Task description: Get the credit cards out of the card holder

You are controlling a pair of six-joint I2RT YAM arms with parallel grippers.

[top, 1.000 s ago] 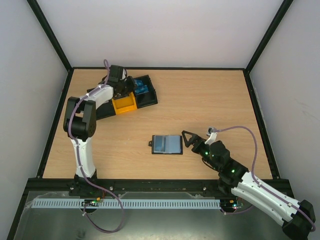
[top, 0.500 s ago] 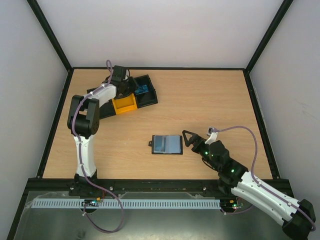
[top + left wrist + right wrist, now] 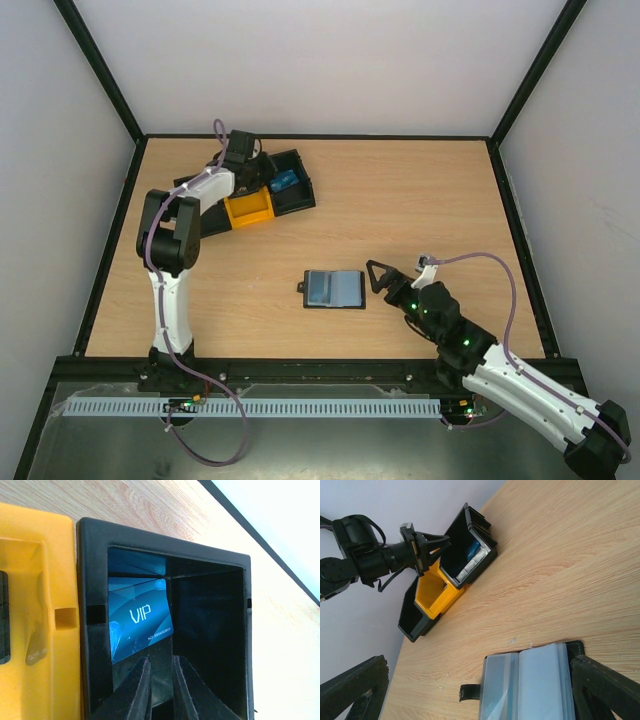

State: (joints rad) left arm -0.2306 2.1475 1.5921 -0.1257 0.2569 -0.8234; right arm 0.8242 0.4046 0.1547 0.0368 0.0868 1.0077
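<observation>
The card holder (image 3: 334,288) lies open on the table, black with grey-blue pocket panels (image 3: 535,685) and a short tab on its left. A blue credit card (image 3: 140,625) marked VIP lies loose in the black end compartment of the tray (image 3: 284,181). My left gripper (image 3: 161,659) hovers over that compartment, its fingertips slightly apart with nothing between them and just clear of the card. My right gripper (image 3: 378,282) stands wide open beside the holder's right edge, with one finger (image 3: 600,685) next to the holder's edge.
The black-and-yellow three-compartment tray (image 3: 250,207) sits at the back left, its yellow middle bin (image 3: 30,605) next to the black one. A black frame runs along the table's back and side edges.
My left gripper's jaws have parted a little, and the blue card now lies free in the tray's black compartment. The left wrist has moved slightly down and to the right. The right arm has not moved.
</observation>
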